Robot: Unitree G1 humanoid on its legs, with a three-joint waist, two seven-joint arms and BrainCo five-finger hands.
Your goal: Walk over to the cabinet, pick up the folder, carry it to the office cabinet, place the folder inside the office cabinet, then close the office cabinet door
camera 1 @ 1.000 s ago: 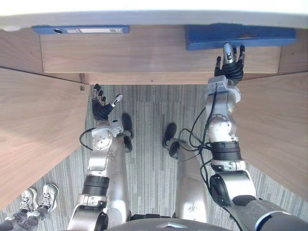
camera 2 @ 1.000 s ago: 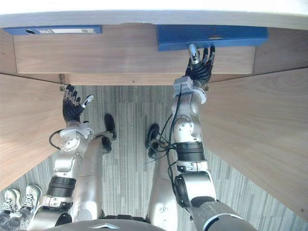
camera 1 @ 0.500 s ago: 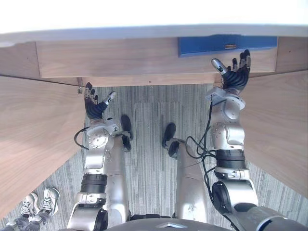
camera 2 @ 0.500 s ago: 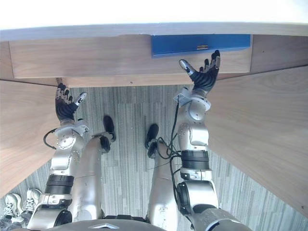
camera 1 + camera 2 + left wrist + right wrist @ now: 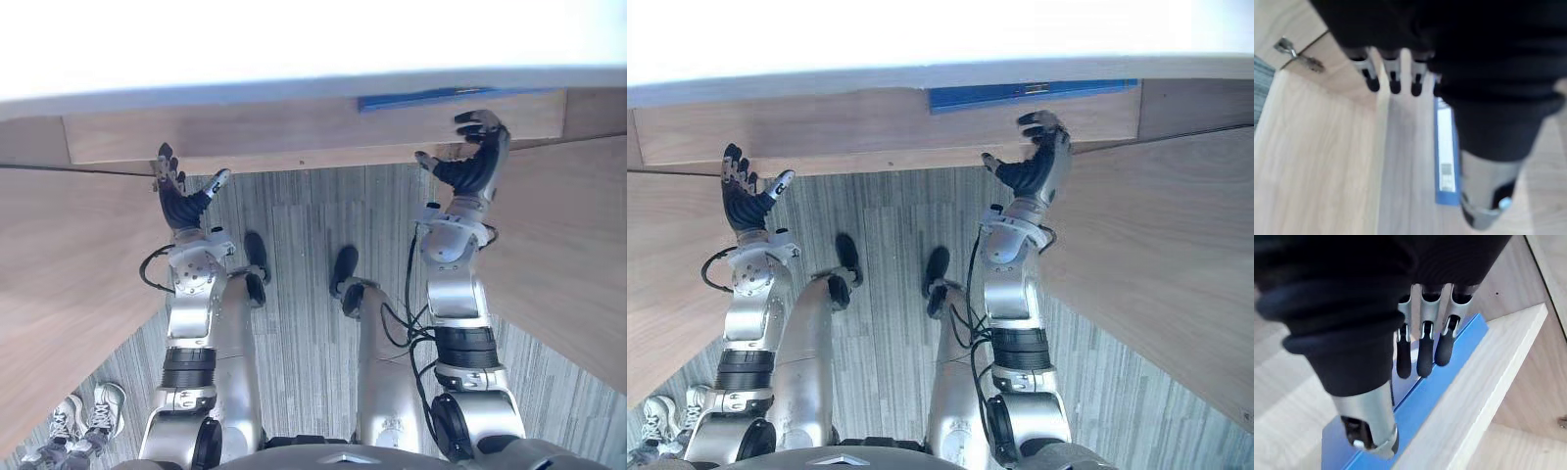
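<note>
The blue folder (image 5: 441,96) lies flat on the wooden shelf (image 5: 245,127) inside the cabinet, showing as a thin blue strip at the back right. My right hand (image 5: 472,162) hovers at the shelf's front edge just before the folder. Its fingers are curled over, its thumb stands apart, and it holds nothing. In the right wrist view the bent fingers (image 5: 1422,347) point down over the folder (image 5: 1425,401), a little above its cover. My left hand (image 5: 178,196) is raised by the left end of the shelf with straight fingers and is empty.
A second blue folder (image 5: 1445,161) with a white label lies on the shelf past my left hand. Open wooden doors flank me, the left door (image 5: 69,274) and the right door (image 5: 578,255). A hinge (image 5: 1295,54) sits near my left fingers. A person's shoes (image 5: 83,416) stand at lower left.
My right hand has drawn back off the folder to the shelf's front edge, and its fingers have curled. The left hand rose slightly. The camera has also shifted.
</note>
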